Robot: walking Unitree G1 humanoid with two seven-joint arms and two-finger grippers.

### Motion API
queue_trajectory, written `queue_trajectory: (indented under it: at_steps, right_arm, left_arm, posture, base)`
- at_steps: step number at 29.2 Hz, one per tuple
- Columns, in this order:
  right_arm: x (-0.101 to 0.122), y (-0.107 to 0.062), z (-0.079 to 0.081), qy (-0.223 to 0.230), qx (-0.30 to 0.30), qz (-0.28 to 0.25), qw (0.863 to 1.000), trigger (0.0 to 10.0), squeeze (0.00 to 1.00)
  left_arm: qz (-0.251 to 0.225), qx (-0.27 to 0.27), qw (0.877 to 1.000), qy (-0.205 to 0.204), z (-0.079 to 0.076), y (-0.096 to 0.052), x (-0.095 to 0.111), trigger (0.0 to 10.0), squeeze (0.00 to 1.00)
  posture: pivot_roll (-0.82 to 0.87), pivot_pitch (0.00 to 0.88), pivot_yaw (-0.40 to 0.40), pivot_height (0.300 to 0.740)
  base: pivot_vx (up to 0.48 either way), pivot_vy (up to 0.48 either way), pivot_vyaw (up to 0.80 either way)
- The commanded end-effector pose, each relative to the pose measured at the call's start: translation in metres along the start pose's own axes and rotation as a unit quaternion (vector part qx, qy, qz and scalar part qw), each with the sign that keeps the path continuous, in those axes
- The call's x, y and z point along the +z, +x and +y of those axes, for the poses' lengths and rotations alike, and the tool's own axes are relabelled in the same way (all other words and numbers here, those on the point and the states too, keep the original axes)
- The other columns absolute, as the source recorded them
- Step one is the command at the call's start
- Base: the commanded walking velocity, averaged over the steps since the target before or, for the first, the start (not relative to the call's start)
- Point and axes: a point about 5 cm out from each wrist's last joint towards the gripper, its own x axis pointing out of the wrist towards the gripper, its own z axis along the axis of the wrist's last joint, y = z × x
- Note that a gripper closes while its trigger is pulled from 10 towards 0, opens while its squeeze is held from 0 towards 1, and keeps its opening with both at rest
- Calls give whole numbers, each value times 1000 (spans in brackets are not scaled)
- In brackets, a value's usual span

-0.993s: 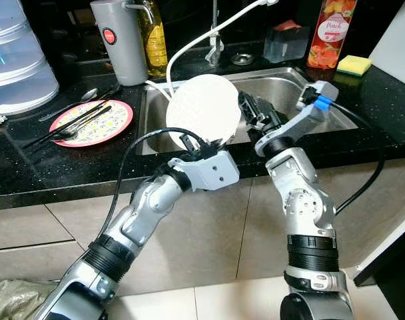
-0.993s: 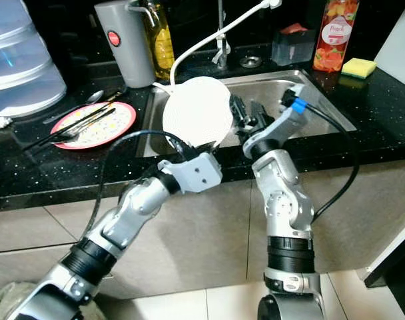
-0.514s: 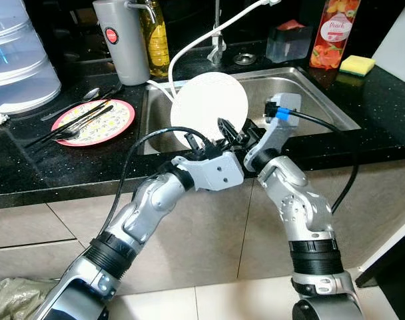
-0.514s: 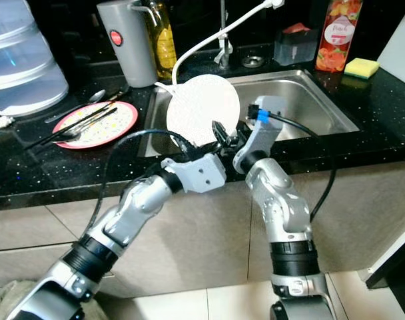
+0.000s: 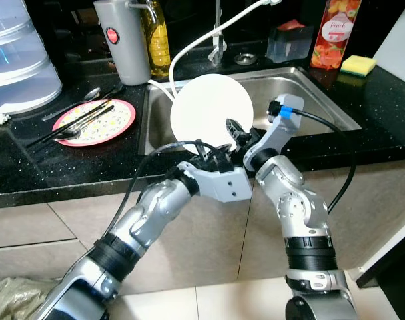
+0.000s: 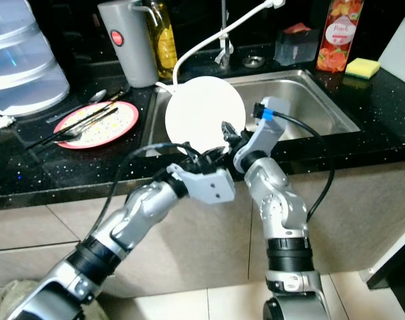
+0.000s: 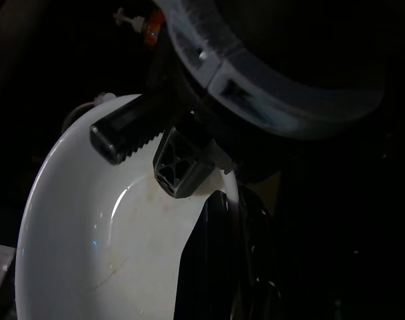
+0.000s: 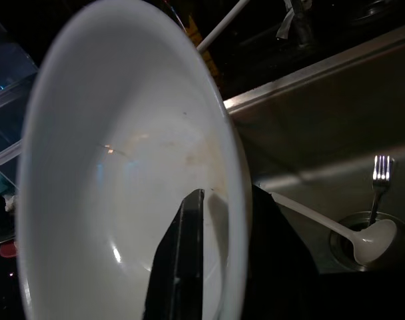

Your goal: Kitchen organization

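A: Where is the round white ceramic plate?

B: Held on edge above the front rim of the stainless steel sink, its pale inner face toward the head camera. The right wrist view shows the dished face, smooth and glossy, with a faint brownish smear near the middle.

A: What grips it?

B: Only the left gripper. The right gripper stands open around the rim at about 5 o'clock, one black finger lying on the inner face and the other behind. The left gripper clamps the rim at 6 o'clock, its fingers narrow around the plate's edge.

A: Anything in the basin?

B: A white ladle and a metal fork. At 9 o'clock from the plate, a red-rimmed patterned plate carries dark chopsticks on the black counter.
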Motion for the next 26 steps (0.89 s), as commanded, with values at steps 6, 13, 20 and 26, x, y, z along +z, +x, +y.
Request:
queue_trajectory:
  at_steps: [6, 13, 20, 26]
  right_arm:
    - [-6, 4, -10, -6, -26, 17, 1000, 0, 0]
    - [-5, 6, -15, -6, -39, 16, 999, 0, 0]
    - [-1, 14, -25, -23, -60, 15, 998, 0, 0]
    - [19, 44, -30, -56, -79, 0, 995, 10000, 0]
  left_arm:
    - [-22, 36, 999, -1, 17, 2, 2, 10000, 1000]
    - [-11, 71, 997, -3, 21, 1, 0, 10000, 0]
    - [-3, 106, 994, -16, 28, -11, -3, 10000, 0]
    - [16, 109, 993, -49, 26, -27, -9, 10000, 0]
  posture:
    - [30, 0, 57, 740]
    - [43, 0, 48, 740]
    - [53, 0, 55, 740]
    - [91, 0, 36, 740]
  base:
    - [0, 0, 0]
    - [0, 0, 0]
    - [0, 0, 0]
    - [0, 0, 0]
